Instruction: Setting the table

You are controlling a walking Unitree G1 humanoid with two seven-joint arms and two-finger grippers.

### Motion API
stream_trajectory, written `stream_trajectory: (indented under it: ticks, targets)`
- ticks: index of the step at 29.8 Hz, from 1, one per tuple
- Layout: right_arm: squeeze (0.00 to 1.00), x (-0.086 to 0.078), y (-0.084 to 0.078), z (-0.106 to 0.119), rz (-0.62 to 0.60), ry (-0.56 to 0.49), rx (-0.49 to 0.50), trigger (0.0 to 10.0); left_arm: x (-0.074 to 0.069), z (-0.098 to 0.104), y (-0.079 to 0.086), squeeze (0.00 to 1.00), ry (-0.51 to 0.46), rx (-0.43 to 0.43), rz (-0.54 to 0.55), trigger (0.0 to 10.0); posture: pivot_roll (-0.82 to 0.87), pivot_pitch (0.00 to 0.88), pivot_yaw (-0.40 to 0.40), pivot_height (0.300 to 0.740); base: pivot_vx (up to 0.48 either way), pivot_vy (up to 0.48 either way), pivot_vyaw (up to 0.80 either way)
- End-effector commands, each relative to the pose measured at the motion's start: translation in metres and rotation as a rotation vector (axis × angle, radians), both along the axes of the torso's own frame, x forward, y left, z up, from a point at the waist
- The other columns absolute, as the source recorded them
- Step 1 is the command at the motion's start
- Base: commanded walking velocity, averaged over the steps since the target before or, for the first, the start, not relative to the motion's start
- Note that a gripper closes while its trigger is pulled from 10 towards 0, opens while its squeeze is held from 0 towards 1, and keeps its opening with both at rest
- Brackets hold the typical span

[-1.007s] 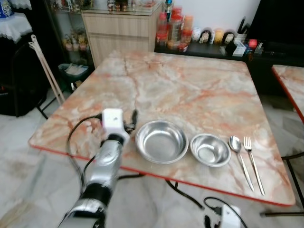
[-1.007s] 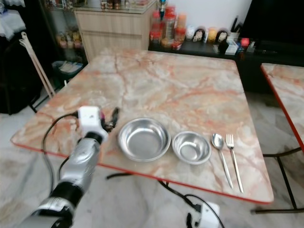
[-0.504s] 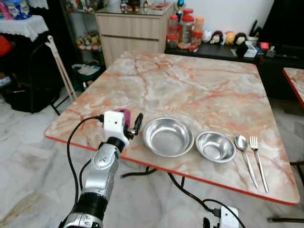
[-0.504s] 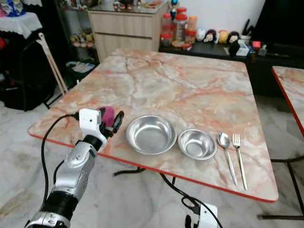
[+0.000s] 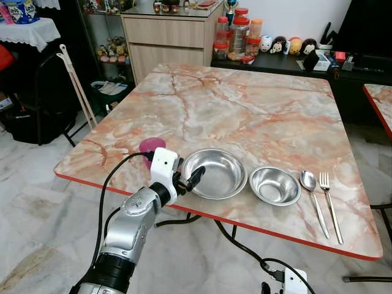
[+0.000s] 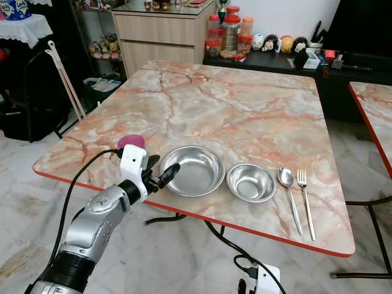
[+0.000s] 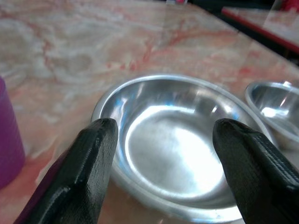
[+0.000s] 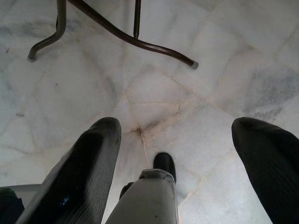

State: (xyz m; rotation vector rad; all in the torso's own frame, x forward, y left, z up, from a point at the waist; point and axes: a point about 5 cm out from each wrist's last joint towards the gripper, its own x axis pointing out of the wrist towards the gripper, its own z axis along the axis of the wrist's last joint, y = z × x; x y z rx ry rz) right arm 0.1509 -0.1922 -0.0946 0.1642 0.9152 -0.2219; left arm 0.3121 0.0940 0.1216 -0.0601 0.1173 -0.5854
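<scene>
A purple cup (image 5: 151, 145) stands at ten o'clock of the left gripper (image 5: 188, 181), whose fingers gape wide, holding nothing. The large bowl (image 5: 214, 173) lies dead ahead at twelve, just beyond the fingertips. The right gripper (image 8: 173, 154) hangs spread over the floor, idle.

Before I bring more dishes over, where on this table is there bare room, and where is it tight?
The far half of the table, beyond the big bowl, is bare marble. The near edge is crowded: cup, left gripper open beside the big bowl, small bowl, spoon, fork. A bare patch lies right of the fork.
</scene>
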Motion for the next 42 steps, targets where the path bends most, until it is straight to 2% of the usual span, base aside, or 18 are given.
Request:
stream_trajectory:
  ticks: [1, 7, 16, 18, 19, 22, 28, 34, 42]
  targets:
    - [0.00, -0.001, 0.002, -0.001, 0.005, 0.005, 0.005, 10.0, -0.001, 0.002, -0.001, 0.00, 0.006, 0.025, -0.006, 10.0, 0.03, 0.000, 0.005, 0.740, 0.000, 0.000, 0.00]
    - [0.00, -0.001, 0.003, -0.001, 0.010, 0.006, 0.006, 10.0, 0.008, 0.000, -0.007, 0.00, 0.038, 0.078, 0.033, 10.0, 0.03, 0.000, 0.004, 0.740, 0.000, 0.000, 0.00]
    - [0.00, 0.000, 0.002, 0.000, 0.004, 0.005, 0.005, 10.0, 0.019, -0.005, -0.016, 0.00, 0.099, 0.100, 0.052, 10.0, 0.03, 0.000, 0.003, 0.740, 0.000, 0.000, 0.00]
    - [0.00, 0.000, 0.002, 0.000, 0.004, 0.005, 0.005, 10.0, 0.019, -0.005, -0.017, 0.00, 0.100, 0.101, 0.053, 10.0, 0.03, 0.000, 0.003, 0.740, 0.000, 0.000, 0.00]
    - [0.00, 0.001, 0.002, 0.000, 0.007, 0.004, 0.005, 10.0, 0.024, -0.005, -0.025, 0.00, 0.102, 0.123, 0.029, 10.0, 0.02, 0.000, 0.006, 0.740, 0.000, 0.000, 0.00]
    - [0.00, 0.002, 0.002, 0.000, 0.005, 0.001, 0.004, 10.0, 0.029, -0.001, -0.034, 0.00, 0.080, 0.154, 0.012, 10.0, 0.01, 0.000, 0.007, 0.740, 0.000, 0.000, 0.00]
    - [0.00, 0.002, 0.001, 0.001, -0.003, 0.000, 0.002, 10.0, 0.038, 0.010, -0.044, 0.00, 0.036, 0.147, 0.016, 10.0, 0.00, 0.000, 0.012, 0.740, 0.000, 0.000, 0.00]
    - [0.00, 0.003, 0.001, 0.001, -0.003, -0.001, 0.002, 10.0, 0.045, 0.013, -0.045, 0.00, 0.030, 0.151, 0.044, 10.0, 0.00, 0.000, 0.012, 0.740, 0.000, 0.000, 0.00]
    - [0.00, 0.004, 0.000, 0.001, -0.003, -0.005, 0.002, 10.0, 0.054, 0.008, -0.035, 0.00, 0.068, 0.188, 0.101, 10.0, 0.00, 0.000, 0.008, 0.740, 0.000, 0.000, 0.00]
